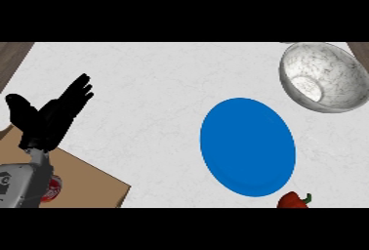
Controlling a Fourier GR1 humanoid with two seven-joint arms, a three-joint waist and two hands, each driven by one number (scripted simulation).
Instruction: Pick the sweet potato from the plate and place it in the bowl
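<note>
The robot's left hand (51, 114) stands at the left side of the head view, its black fingers (78, 90) straight and spread upward, thumb (20, 107) set apart, holding nothing. Its grey forearm (25, 183) rises from the lower left corner, over a brown board (93, 180) that lies on the table's near-left part; a small red and white thing beside the forearm is too hidden to name. The right hand shows nowhere in the view.

Outward from the hand stretches the white marbled table (144, 78). Right of centre lies the blue plate (247, 146), its surface bare. The sweet potato cannot be seen on it or anywhere else in the view. Beyond the plate, at the far right corner, sits the grey speckled bowl (324, 75), apart from the plate. Just beside the plate's near edge, at the lower right, a red pepper (292, 200) with a green stem shows partly.
</note>
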